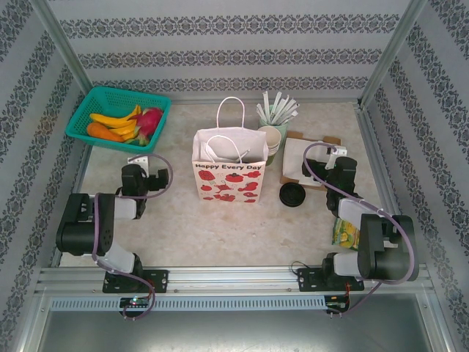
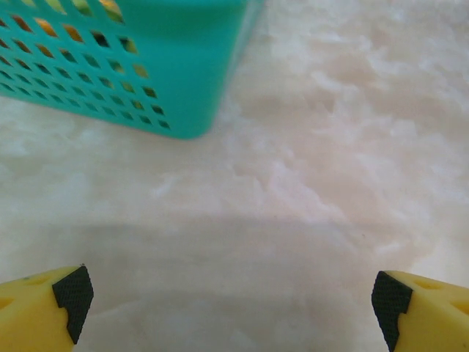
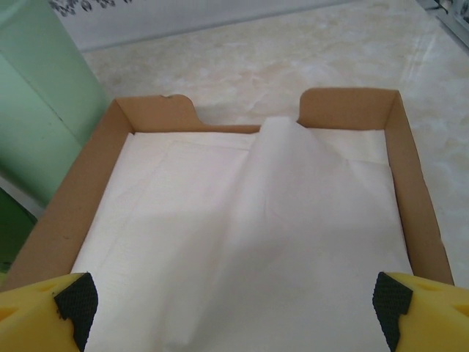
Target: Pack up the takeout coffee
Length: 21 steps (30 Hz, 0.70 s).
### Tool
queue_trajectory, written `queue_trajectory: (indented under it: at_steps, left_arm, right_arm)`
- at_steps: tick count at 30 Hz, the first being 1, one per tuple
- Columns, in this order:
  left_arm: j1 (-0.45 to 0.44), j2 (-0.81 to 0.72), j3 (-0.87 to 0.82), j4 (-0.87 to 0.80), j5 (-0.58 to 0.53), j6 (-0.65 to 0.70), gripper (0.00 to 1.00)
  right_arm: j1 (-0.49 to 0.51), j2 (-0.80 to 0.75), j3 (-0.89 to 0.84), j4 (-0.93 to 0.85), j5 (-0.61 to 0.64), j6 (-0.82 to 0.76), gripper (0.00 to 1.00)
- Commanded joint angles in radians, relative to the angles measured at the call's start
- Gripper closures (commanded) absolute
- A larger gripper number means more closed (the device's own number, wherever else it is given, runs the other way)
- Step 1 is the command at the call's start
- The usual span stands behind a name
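Observation:
A white paper bag (image 1: 228, 174) printed with red strawberries stands open in the middle of the table. Just right of it is a nested stack of green cups (image 1: 272, 141) with cream rims. A single separate green cup is not to be made out; it is hidden or out of view. My left gripper (image 1: 139, 159) (image 2: 234, 312) is open over bare table, left of the bag and just short of the teal basket (image 2: 168, 66). My right gripper (image 1: 338, 152) (image 3: 234, 312) is open over white napkins (image 3: 256, 235) in a cardboard tray (image 3: 418, 220), with nothing between its fingers.
The teal basket (image 1: 86, 117) of fruit sits at the back left. A pale green holder of straws (image 1: 277, 111) stands behind the cup stack. Black lids (image 1: 292, 194) lie in front of the cardboard tray (image 1: 292, 170). A yellow-green snack packet (image 1: 344, 233) lies by the right arm.

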Motion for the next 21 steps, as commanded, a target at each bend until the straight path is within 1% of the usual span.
queue_trajectory:
  at_steps: [1,2,4,6,8,11,13,14,15,16,18,21]
  left_arm:
    - [-0.037,-0.007,0.012,0.097,-0.044,0.044,0.00]
    - [-0.042,0.000,0.002,0.130,-0.061,0.044,0.00]
    - [-0.046,-0.003,-0.004,0.137,-0.117,0.026,0.00]
    - [-0.047,-0.004,-0.002,0.130,-0.123,0.027,0.00]
    - [-0.049,-0.005,-0.002,0.131,-0.124,0.027,0.00]
    - [-0.049,-0.005,-0.004,0.137,-0.126,0.027,0.00]
    - [-0.049,-0.005,-0.004,0.135,-0.124,0.026,0.00]
    - [-0.048,-0.005,-0.004,0.135,-0.124,0.027,0.00]
    - [-0.049,-0.004,-0.003,0.135,-0.124,0.027,0.01]
    - [-0.049,-0.005,-0.002,0.136,-0.124,0.028,0.00]
    - [-0.049,-0.005,0.000,0.128,-0.109,0.033,0.01]
    - [-0.049,-0.004,0.004,0.122,-0.092,0.037,0.00]
  right_arm:
    - [-0.008,-0.006,-0.023,0.114,-0.046,-0.050,0.02]
    - [-0.007,0.001,-0.028,0.142,-0.049,-0.056,0.02]
    - [-0.004,0.039,-0.045,0.232,-0.057,-0.059,0.02]
    - [0.009,0.086,-0.042,0.269,-0.064,-0.075,0.02]
    - [0.042,0.121,-0.063,0.337,-0.035,-0.108,0.02]
    - [0.079,0.155,-0.140,0.488,0.006,-0.143,0.02]
    - [0.082,0.145,-0.138,0.464,0.048,-0.133,0.02]
    - [0.082,0.154,-0.116,0.444,0.089,-0.118,0.02]
    - [0.082,0.163,-0.060,0.366,0.147,-0.088,0.02]
    - [0.081,0.154,-0.050,0.332,0.136,-0.096,0.02]
    - [0.083,0.165,-0.057,0.362,0.135,-0.098,0.02]
    - [0.083,0.161,-0.055,0.355,0.134,-0.098,0.02]
